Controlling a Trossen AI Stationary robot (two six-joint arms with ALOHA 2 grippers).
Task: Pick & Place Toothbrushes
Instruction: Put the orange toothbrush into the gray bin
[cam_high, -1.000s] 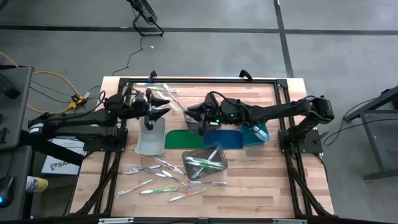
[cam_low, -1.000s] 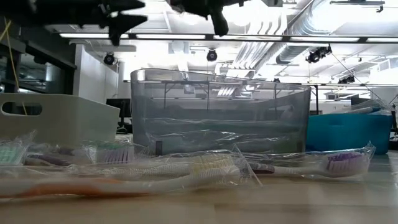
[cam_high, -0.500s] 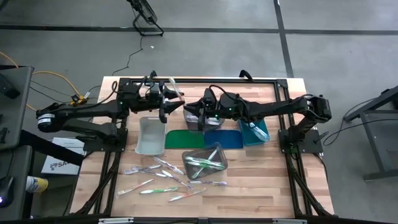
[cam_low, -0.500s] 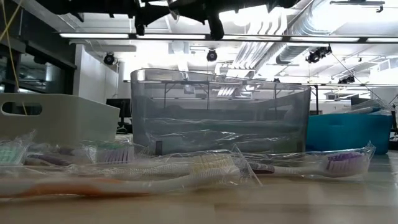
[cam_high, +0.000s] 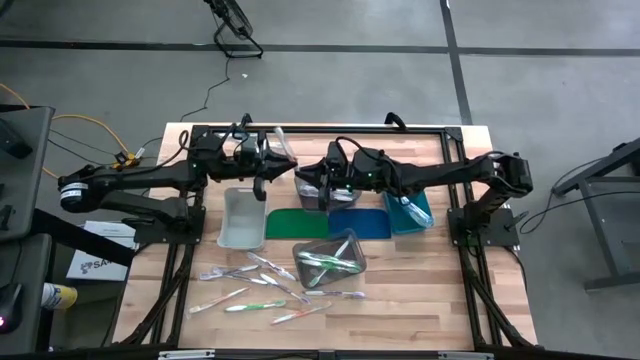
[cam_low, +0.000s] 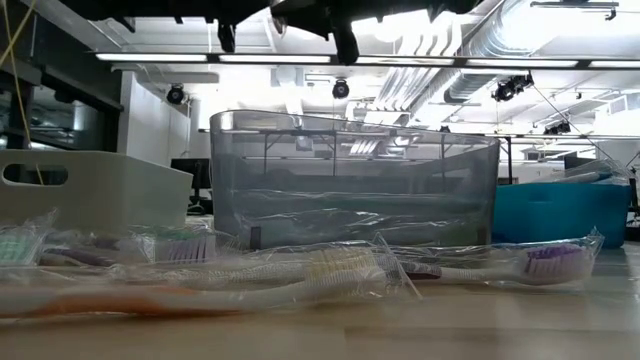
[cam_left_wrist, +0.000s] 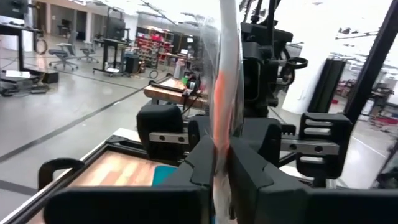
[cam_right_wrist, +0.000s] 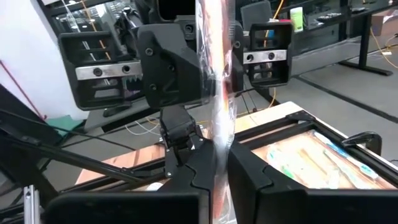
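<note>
The left pincer (cam_high: 272, 160) sits in the upper middle of the high view, above the far end of the pale grey rectangular plastic bin (cam_high: 243, 218). The left wrist view shows its two dark fingers (cam_left_wrist: 202, 163) pressed together on a thin, plastic-wrapped toothbrush with an orange-pink tint (cam_left_wrist: 225, 93), which stands upright between them.

The right pincer (cam_high: 312, 180) is just to the right of it, near the centre of the high view, facing the left one. Its fingers (cam_right_wrist: 200, 163) are likewise closed on the same wrapped toothbrush, upright in the right wrist view, with the other arm's wrist block directly behind it.

On the wooden table (cam_high: 420, 290), a clear plastic bin (cam_high: 331, 259) in the lower middle holds several green-accented toothbrushes. More wrapped toothbrushes (cam_high: 262, 287) lie loose to its left and below it. A flat green mat (cam_high: 287, 222) and a flat blue mat (cam_high: 362, 223) lie side by side in the middle, with a teal bin (cam_high: 411, 214) at their right holding a few brushes.
</note>
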